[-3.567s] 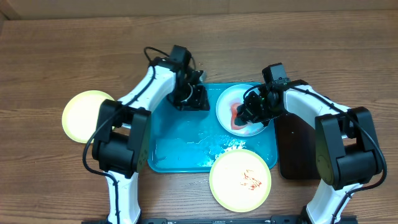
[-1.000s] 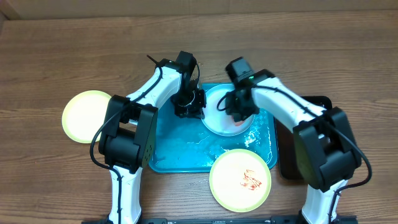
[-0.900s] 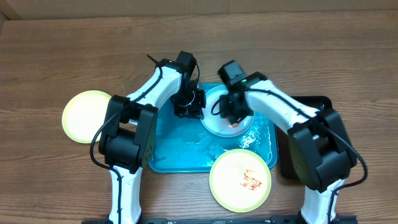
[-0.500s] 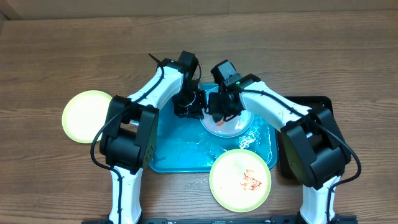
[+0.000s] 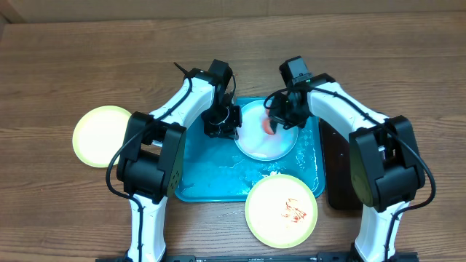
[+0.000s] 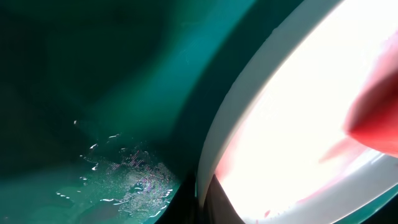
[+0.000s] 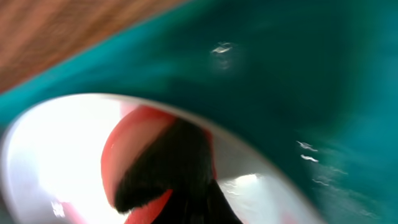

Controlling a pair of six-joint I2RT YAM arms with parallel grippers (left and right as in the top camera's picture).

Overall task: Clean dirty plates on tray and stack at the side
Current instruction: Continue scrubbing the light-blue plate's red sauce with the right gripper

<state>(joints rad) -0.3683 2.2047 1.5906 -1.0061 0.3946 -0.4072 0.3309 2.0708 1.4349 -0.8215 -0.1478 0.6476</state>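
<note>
The light blue plate [image 5: 258, 145] sits in the upper right part of the turquoise tray [image 5: 204, 167], near the middle of the picture. The left gripper [image 5: 224, 125] is closed tight right at the plate's left rim. The right gripper [image 5: 280, 116] is pinching a red pad [image 5: 270, 126] that rests on the plate.

Overhead: we look straight down on the whole table [image 5: 73, 58].
Left wrist: we sit very close, facing the tray [image 6: 93, 74] floor and a plate [image 6: 298, 112] rim.
Right wrist: blurred, equally close above that plate.
Shared: we see plate and tray in all views.
</note>
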